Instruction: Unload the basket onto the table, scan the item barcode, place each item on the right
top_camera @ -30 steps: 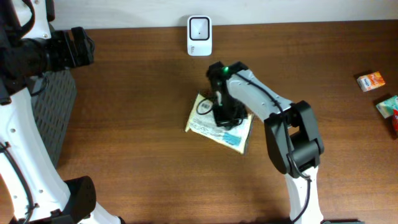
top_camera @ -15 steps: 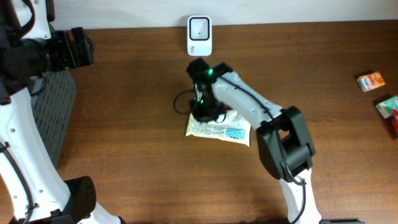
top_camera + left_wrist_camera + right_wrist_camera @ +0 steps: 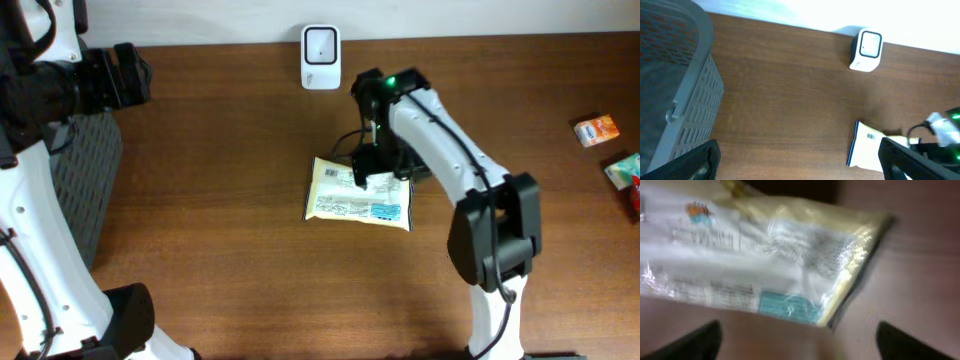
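- Near the scanner point(image 3: 321, 57) on the counter point(image 3: 200, 200), the packet point(image 3: 350, 200) lies flat.
- My right fingers point(image 3: 363, 170) hang spread over its far edge, released.
- My left fingers point(image 3: 128, 75) gape beside the basket point(image 3: 90, 190).

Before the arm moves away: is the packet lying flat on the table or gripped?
Lying flat, not gripped. The packet rests on the table; the right gripper has its fingertips wide apart, with nothing between them.

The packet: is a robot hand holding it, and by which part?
Nothing is held. The packet lies flat on the table, the right gripper open above it, the left gripper open elsewhere.
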`<act>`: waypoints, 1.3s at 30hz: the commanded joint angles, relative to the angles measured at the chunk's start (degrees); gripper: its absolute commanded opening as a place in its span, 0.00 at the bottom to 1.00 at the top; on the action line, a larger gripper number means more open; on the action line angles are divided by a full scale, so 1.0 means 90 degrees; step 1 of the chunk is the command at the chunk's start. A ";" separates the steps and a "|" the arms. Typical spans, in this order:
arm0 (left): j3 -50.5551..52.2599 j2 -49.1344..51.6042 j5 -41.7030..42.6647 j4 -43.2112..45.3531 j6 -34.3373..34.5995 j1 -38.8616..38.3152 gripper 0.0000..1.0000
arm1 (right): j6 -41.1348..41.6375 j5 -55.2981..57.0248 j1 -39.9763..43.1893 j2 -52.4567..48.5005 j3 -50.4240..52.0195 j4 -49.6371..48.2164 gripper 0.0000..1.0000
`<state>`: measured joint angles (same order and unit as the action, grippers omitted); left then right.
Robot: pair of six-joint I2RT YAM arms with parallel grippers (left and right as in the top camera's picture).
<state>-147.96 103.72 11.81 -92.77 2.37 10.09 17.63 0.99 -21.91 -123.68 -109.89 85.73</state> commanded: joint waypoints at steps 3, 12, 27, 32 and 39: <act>-0.0024 -0.0027 0.0046 0.0007 -0.0078 0.0012 0.99 | 0.0002 0.0102 -0.0075 0.0119 0.0848 -0.0265 0.99; -0.0024 -0.0027 0.0049 0.0007 -0.0078 0.0012 0.99 | -0.0180 -0.0036 0.0777 0.0146 0.0673 -0.0709 0.99; -0.0024 -0.0027 0.0046 0.0007 -0.0078 0.0012 0.99 | -0.1263 -0.2246 0.1868 0.0342 0.1957 -0.2659 0.04; -0.0024 -0.0027 0.0049 0.0007 -0.0078 0.0012 0.99 | -0.0850 0.1579 0.1756 0.1523 -0.0182 -0.0906 0.04; -0.0024 -0.0027 0.0049 0.0005 -0.0078 0.0012 0.99 | -0.0352 0.2795 0.1144 0.1489 -0.0092 -0.0695 0.04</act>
<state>-147.96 103.72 11.84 -92.79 2.37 10.11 12.99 29.76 -9.45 -108.44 -111.53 80.60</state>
